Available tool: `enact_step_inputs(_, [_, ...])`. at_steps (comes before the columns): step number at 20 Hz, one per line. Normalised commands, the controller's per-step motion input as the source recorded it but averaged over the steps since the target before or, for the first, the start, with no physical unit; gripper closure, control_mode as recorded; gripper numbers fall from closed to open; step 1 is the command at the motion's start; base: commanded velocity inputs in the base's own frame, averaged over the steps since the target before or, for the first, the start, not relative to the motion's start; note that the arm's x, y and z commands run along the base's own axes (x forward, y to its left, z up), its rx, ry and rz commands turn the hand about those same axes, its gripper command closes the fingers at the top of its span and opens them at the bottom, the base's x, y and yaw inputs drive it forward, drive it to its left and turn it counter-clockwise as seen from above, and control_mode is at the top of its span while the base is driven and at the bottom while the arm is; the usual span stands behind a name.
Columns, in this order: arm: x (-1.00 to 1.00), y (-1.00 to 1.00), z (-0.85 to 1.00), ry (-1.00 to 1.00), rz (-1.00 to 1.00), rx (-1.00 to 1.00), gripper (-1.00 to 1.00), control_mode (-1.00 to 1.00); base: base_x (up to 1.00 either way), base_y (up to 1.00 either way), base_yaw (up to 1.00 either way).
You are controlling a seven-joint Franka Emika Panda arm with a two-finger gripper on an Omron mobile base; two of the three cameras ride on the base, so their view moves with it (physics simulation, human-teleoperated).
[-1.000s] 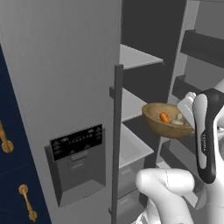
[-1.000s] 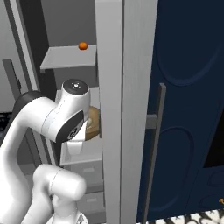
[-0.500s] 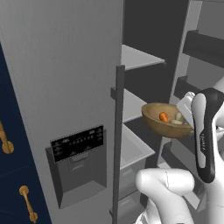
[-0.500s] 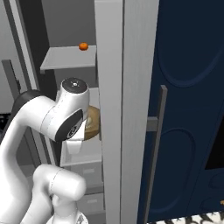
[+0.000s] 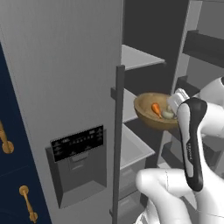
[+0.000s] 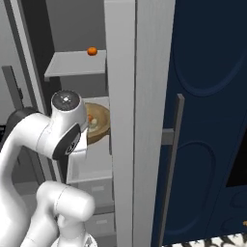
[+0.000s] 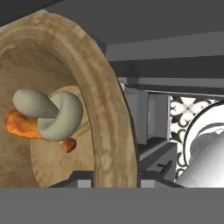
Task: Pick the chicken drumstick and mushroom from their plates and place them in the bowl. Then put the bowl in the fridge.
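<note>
Left base view: the bowl (image 5: 154,112) is seen right of centre, carried in front of the open fridge (image 5: 65,65), not yet over a grey shelf (image 5: 142,57), with the chicken drumstick (image 5: 156,109) and the mushroom (image 5: 168,114) lying inside it. The gripper itself is hidden behind the white arm (image 5: 192,144); its jaws are nearly closed, and the bowl's thick rim is judged to be pinched between them. Hand view: the rim (image 7: 103,109) fills the centre, the mushroom (image 7: 50,114) resting on the drumstick (image 7: 26,124) at left. Right base view: the bowl (image 6: 96,126) appears at centre left, partly masked by the arm and the door edge (image 6: 120,120); a small orange item (image 6: 91,50) is seen on the upper shelf.

Risks, as judged: a one-sided rim grip may let the bowl tilt, so that the contents roll out; the bowl may be knocked against a shelf edge or the door; release before support is reached would let it drop
</note>
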Motion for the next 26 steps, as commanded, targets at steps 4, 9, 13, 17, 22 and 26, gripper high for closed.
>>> enact_step_inputs(4, [0.69,0.21,0.0,0.0,0.16,-0.02,1.0,-1.0,0.0,0.0,0.0])
enact_step_inputs(9, [0.91,0.26,-0.09,-0.01,0.04,-0.1,1.0,-1.0,0.0,0.0,0.0])
enact_step_inputs(13, [0.88,0.01,-0.22,0.0,0.0,-0.04,1.0,-1.0,0.0,0.0,0.0])
enact_step_inputs(17, [0.71,0.0,-0.25,0.0,0.04,-0.01,1.0,-1.0,0.0,0.0,0.0])
enact_step_inputs(22, [0.64,0.0,-0.39,0.0,0.12,0.0,1.0,-1.0,0.0,0.0,0.0])
enact_step_inputs(26, [0.71,0.06,-0.38,0.0,0.02,-0.06,1.0,-1.0,0.0,0.0,0.0])
